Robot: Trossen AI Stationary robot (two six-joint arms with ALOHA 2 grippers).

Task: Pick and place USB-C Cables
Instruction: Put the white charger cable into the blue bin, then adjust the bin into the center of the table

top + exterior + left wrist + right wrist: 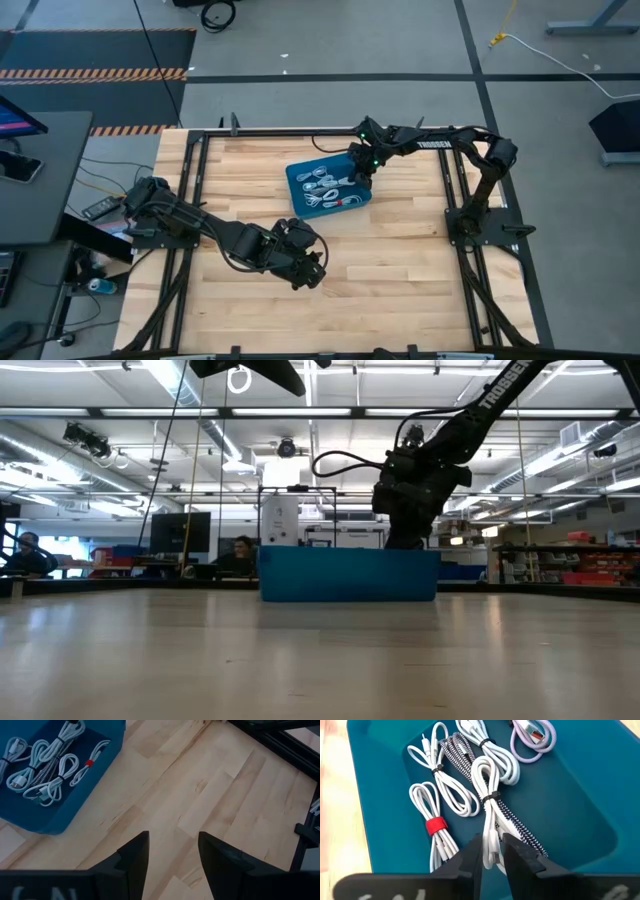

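A blue tray (296, 176) sits at the table's middle, toward the far side, its wall (348, 575) showing in the low view. Several coiled USB-C cables (490, 750) lie on the tray's floor: white ones, one with a red band (436, 825), a black-and-white braided one (462, 750) and a lilac one (532, 737). My right gripper (491, 857) reaches down into the tray, its fingers slightly apart on either side of a white cable's lower end (492, 845). My left gripper (172, 855) hangs open over bare wood nearer the front (310, 270). My right gripper comes slanting down from the table's right side, one finger (470, 857) on each side of the white cable's end (492, 845), which lies on the tray among the others. Whether the fingers touch it, I cannot tell.
Black frame rails (452, 200) run along the table's edges. Bare wood (400, 260) stretches in front of and to the right of the tray. Beyond the table, people sit at desks (240, 550) in the room.
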